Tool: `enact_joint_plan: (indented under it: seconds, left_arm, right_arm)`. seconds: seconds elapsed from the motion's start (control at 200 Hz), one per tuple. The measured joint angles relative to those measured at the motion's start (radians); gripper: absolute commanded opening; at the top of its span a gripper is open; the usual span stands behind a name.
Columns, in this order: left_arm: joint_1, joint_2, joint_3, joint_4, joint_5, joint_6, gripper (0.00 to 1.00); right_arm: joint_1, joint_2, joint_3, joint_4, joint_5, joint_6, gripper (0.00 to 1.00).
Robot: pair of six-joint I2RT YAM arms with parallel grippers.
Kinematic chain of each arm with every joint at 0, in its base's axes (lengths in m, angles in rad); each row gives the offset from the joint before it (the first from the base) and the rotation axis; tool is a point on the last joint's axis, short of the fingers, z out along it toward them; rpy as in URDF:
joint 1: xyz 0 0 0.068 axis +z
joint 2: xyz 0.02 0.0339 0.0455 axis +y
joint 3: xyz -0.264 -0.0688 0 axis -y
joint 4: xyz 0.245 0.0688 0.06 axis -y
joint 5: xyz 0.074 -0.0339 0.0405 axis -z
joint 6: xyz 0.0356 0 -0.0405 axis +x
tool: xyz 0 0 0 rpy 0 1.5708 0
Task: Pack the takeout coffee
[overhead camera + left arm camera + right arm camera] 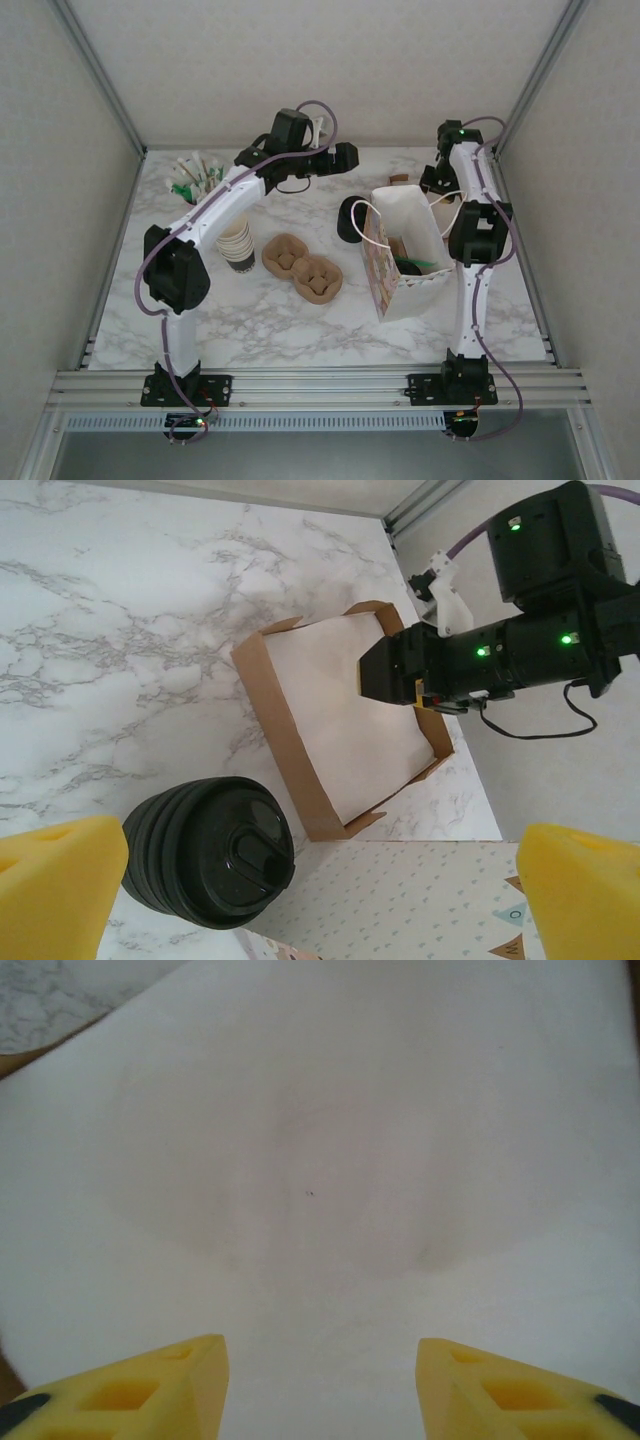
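Observation:
A patterned paper bag (400,262) stands open at the centre right. Inside it sits a thing with a black top (412,265), which looks like the takeout coffee. My right gripper (432,185) hangs over a brown box of white paper (290,730) behind the bag. Its yellow fingers (170,1380) stand apart just above the white sheet, with nothing between them. My left gripper (345,155) hovers at the back centre, wide open and empty, looking down on the bag's side (420,900).
A squat ribbed black cylinder (352,220) stands just left of the bag. Left of it lie two brown pulp cup carriers (305,268) and a stack of lidless paper cups (238,245). A holder of sachets and sticks (195,175) stands at the back left.

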Motion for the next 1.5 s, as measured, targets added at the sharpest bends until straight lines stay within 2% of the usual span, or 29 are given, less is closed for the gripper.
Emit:
enact_joint_plan:
  seconds: [0.195,0.396,0.801,1.262,1.497]
  left_arm:
    - [0.0,0.002,0.0,0.0,0.0,0.0,1.0]
    - [0.0,0.002,0.002,0.0,0.0,0.0,1.0]
    - [-0.009,0.023,0.027,0.0,0.013,0.0,1.0]
    - [-0.01,0.035,0.036,0.0,0.026,0.0,1.0]
    - [-0.01,0.047,0.045,0.0,0.027,0.0,1.0]
  right_arm:
    - [0.001,0.092,0.012,-0.023,0.037,-0.014,0.54]
    - [0.007,0.082,-0.002,-0.03,0.082,-0.018,0.56]
    - [-0.075,-0.114,-0.357,0.03,0.116,-0.016,0.59]
    - [-0.082,-0.133,-0.36,0.065,0.065,-0.016,0.68]
    - [-0.08,-0.132,-0.356,0.076,0.058,-0.016,0.69]
